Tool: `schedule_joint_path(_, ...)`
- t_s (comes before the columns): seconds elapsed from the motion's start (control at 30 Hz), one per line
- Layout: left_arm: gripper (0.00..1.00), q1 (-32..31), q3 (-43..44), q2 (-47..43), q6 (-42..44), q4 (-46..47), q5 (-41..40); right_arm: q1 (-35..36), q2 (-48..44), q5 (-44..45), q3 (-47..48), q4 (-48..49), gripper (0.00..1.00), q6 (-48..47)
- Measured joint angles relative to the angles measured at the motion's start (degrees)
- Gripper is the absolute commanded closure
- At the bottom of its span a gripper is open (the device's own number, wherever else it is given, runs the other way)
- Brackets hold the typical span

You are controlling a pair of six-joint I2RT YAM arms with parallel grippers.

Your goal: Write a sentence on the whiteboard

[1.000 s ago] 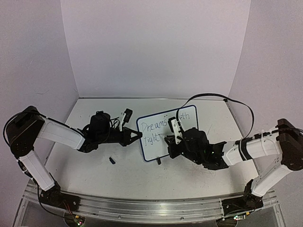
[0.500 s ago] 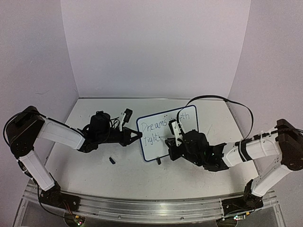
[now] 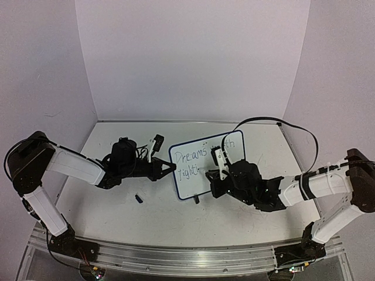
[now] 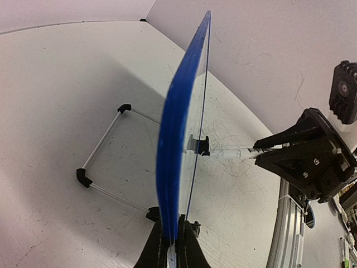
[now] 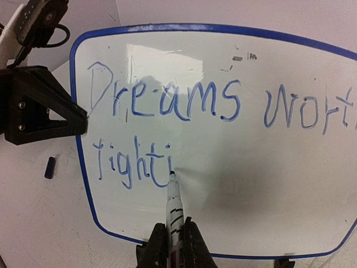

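**Blue ink on white, black hardware around it**

The whiteboard point(image 5: 251, 184) is glossy white inside a dark blue rim, and the sentence point(image 5: 184, 106) on it is thin blue hand-printed lettering in two lines. The marker point(image 5: 174, 209) has a white barrel with black print and a dark tip. The left gripper point(image 3: 171, 167) and right gripper point(image 5: 173, 245) are matt black. The left arm point(image 3: 73, 165) and right arm point(image 3: 319, 186) are white with black joints. The tabletop point(image 3: 117, 211) is white with faint grey scribble marks, and a small dark blue cap point(image 5: 49, 167) lies at its left. The board's feet point(image 4: 83, 177) are black.
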Motion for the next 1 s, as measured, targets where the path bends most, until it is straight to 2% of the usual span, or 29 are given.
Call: schedule_joint_path(1.0,1.0,0.0,0.0,0.0,0.0,0.0,0.0,-0.7,1.5,1.2,0.9,1.6,1.0,-0.4)
